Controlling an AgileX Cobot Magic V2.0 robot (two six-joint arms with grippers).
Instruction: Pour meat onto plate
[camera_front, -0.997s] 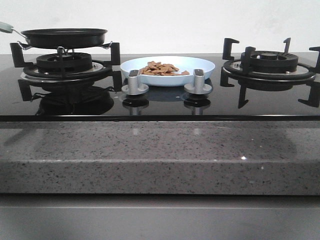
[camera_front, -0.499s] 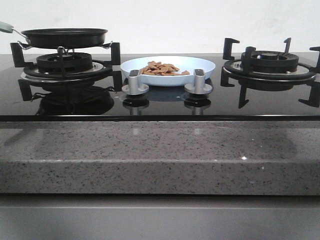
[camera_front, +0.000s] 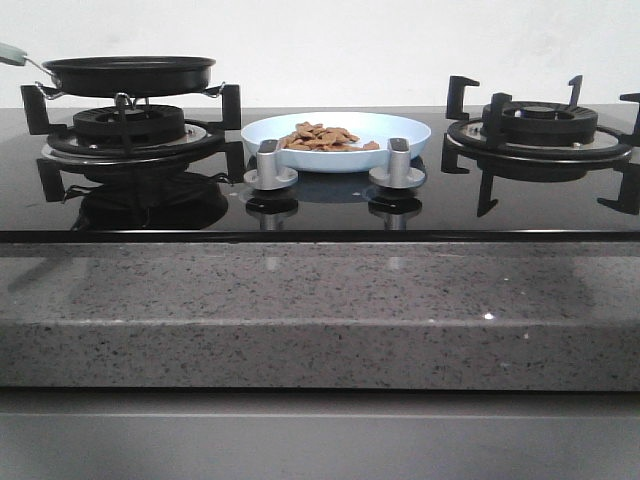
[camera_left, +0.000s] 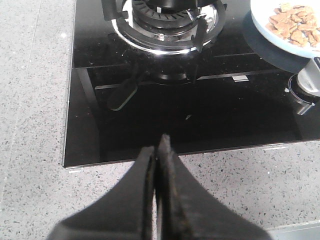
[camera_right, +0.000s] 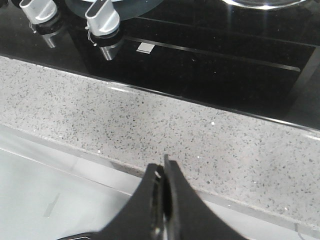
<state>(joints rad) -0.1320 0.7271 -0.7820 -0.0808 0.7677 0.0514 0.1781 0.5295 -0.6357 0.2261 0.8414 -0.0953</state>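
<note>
We are looking at what seems to be the end of the job: the meat (camera_front: 322, 137) is lying heaped in the plate (camera_front: 405, 130), which is sitting on the black glass hob (camera_front: 320, 205) between the two burners, just behind the two silver knobs (camera_front: 269, 165). The frying pan (camera_front: 128, 73) is resting level on the left burner, and we are seeing nothing in it from the front, though its inside is hidden from us. Our left gripper (camera_left: 159, 150) is hanging over the stone counter edge (camera_front: 320, 310) with its fingers pressed together on nothing; the plate and meat are lying well ahead of it and off to its right. Our right gripper (camera_right: 162, 172) is likewise pinched closed and carrying nothing, with the knobs ahead of it to its left. We are judging the pour complete, nothing left beyond idling
</note>
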